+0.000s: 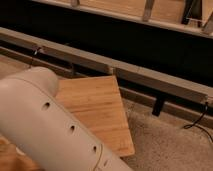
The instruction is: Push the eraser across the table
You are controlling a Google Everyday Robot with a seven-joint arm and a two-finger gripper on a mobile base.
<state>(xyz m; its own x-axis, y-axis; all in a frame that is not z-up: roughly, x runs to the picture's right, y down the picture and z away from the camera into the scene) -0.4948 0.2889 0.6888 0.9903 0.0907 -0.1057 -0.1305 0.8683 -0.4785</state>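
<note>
Camera view: the robot's pale arm [55, 125] fills the frame from 7 to 9 o'clock, a thick rounded tube with a row of small holes, and it covers the near-left part of the table [97, 107]. The gripper is out of sight, either behind that arm or past the lower edge, so whether it is wide or narrow cannot be told. The eraser cannot be seen either; if it is on the table, it lies under the part the arm hides. By my reading, the reach toward the eraser is in hand and the push is not yet shown. The next move calls for getting the gripper low beside the eraser and sweeping it along the boards toward the open corner at 5 o'clock. The top is light bamboo with clear grain and thin edges. It stands on a speckled floor [170, 145]. A grey rail [150, 75] runs from 10 to 3 o'clock below a dark wall [125, 42], and a black cable [197, 120] trails at 3 o'clock.
</note>
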